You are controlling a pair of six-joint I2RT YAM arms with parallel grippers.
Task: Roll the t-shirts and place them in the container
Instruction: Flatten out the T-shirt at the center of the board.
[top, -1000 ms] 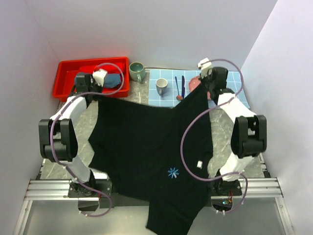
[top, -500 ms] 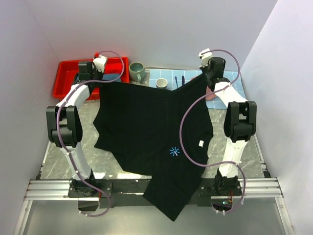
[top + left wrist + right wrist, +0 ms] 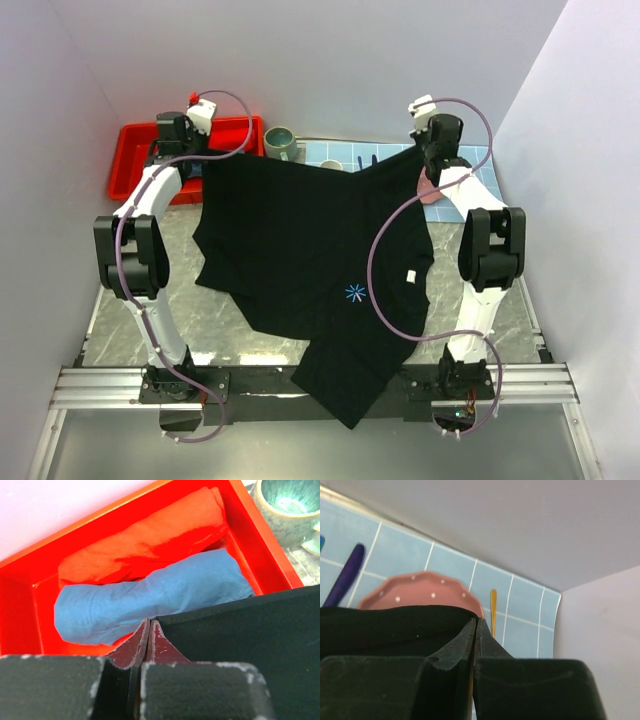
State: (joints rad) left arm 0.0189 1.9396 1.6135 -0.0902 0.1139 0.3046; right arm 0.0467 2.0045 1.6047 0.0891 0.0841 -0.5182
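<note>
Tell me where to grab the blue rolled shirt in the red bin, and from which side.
Take the blue rolled shirt at its slimmer waist, coming straight down from above with the left pincer spanning its short width. It lies lengthwise in the red bin, pressed against the orange roll, so a sideways approach looks blocked by that roll and the bin walls.

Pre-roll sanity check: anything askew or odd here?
Yes. The black t-shirt, held by left pincer and right pincer, hangs crooked; its lower corner trails over the base rail.
</note>
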